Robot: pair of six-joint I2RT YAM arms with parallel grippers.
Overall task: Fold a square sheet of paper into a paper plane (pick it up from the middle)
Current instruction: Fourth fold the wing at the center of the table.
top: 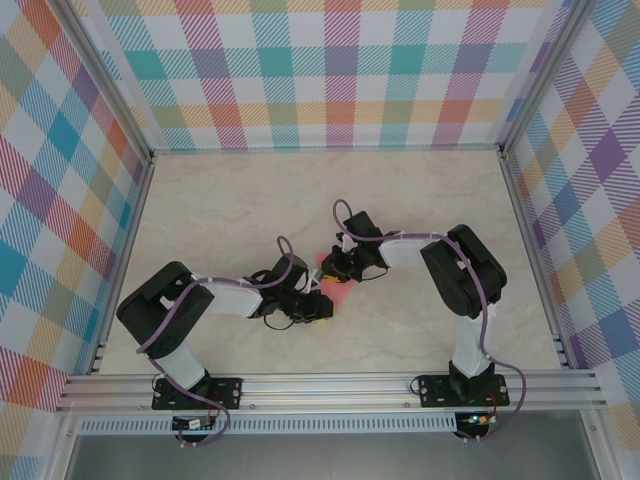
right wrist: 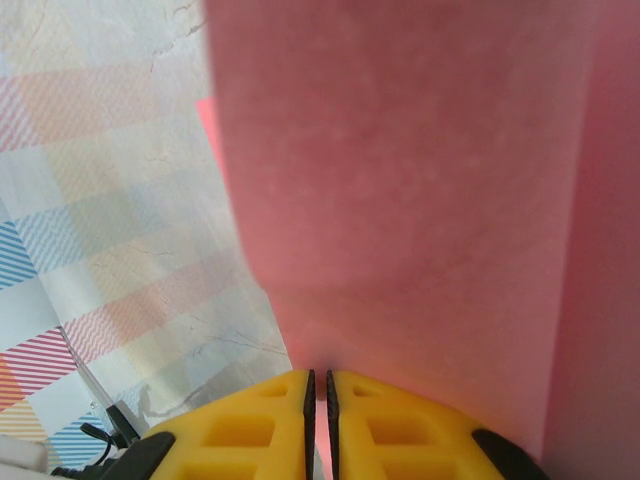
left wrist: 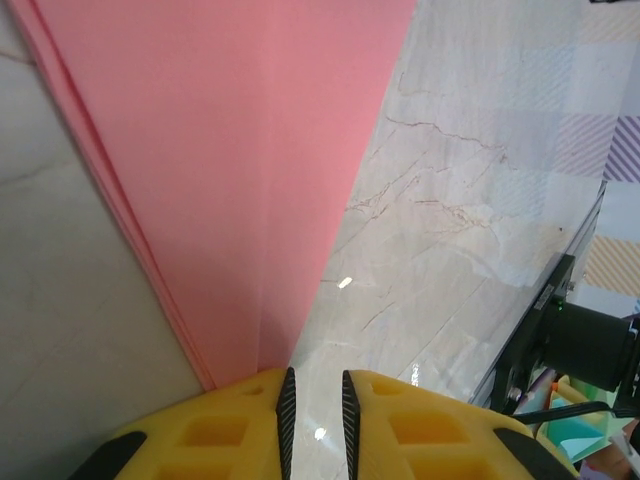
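One pink paper sheet; two hands: right hand slightly open at it, left hand grip unclear.

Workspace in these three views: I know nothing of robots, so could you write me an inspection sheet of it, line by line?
Surface: pale marble-patterned table, glossy, with faint veins.
Job's things: folded salmon-pink sheet of paper, with layered edges, tapering toward the left gripper.
Clutter: coloured odds and ends beyond the table's edge.
Grippers: right gripper slightly open at the paper. The left gripper sits at the paper's narrow end with a slim gap between its jaws; whether it grips the paper is unclear.
Cables: purple cables in loose loops, no snag seen.
Surroundings: pastel plaid walls on three sides, aluminium frame rail along the near edge.
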